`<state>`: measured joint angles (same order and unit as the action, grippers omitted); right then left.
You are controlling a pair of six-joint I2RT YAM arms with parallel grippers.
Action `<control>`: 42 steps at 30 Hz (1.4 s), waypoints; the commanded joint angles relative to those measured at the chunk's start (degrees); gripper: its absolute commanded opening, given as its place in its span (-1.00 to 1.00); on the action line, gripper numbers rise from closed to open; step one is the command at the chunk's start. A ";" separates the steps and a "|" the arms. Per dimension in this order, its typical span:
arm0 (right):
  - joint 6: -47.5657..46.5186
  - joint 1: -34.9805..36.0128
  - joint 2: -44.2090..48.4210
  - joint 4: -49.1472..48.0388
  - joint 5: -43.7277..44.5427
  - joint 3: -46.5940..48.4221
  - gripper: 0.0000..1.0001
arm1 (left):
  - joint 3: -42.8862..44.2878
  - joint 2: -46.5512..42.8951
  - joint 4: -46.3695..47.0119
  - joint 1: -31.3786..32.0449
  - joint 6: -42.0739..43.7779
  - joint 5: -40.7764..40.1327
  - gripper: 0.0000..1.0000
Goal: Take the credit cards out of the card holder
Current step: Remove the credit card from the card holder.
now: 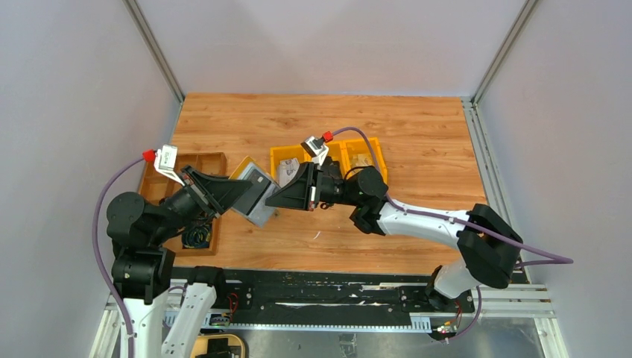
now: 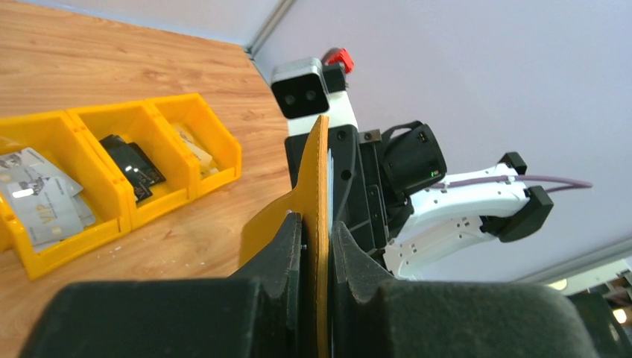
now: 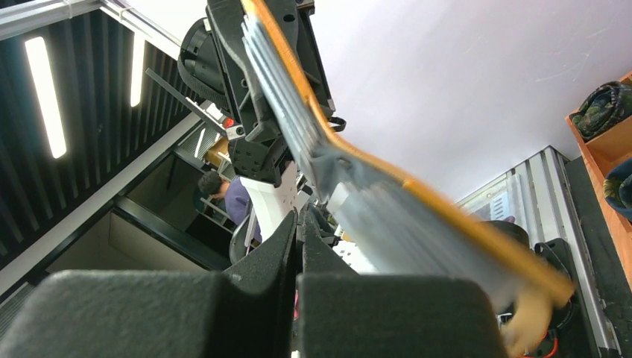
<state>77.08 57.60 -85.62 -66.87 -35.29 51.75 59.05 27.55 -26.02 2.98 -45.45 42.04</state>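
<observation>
Wooden table [image 1: 417, 134], yellow bins [image 1: 380, 160] behind raised card holder [image 1: 257, 198]

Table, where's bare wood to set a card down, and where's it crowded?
Bare wood: the far strip behind the yellow bins and brown tray, and the right side from bins to rail. Crowded: between tray and bins, where the left gripper and right gripper meet the card holder.

White arm links [image 1: 417, 220], black joints [image 1: 488, 246], purple cables [image 1: 97, 216], red connectors [image 1: 148, 155].

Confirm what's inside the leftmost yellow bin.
The leftmost yellow bin holds overlapping silvery-grey cards. Its floor beneath them is covered; the front wall hides the nearest corner.
</observation>
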 commanded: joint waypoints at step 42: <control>4.04 0.44 -5.76 -9.15 2.16 5.48 -1.00 | -2.46 -1.53 0.63 -0.08 -2.71 -1.87 0.06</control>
<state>81.03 57.60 -92.84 -70.98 -34.44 57.87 57.69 26.81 -25.41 2.76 -47.79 38.87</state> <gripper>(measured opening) 0.007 0.491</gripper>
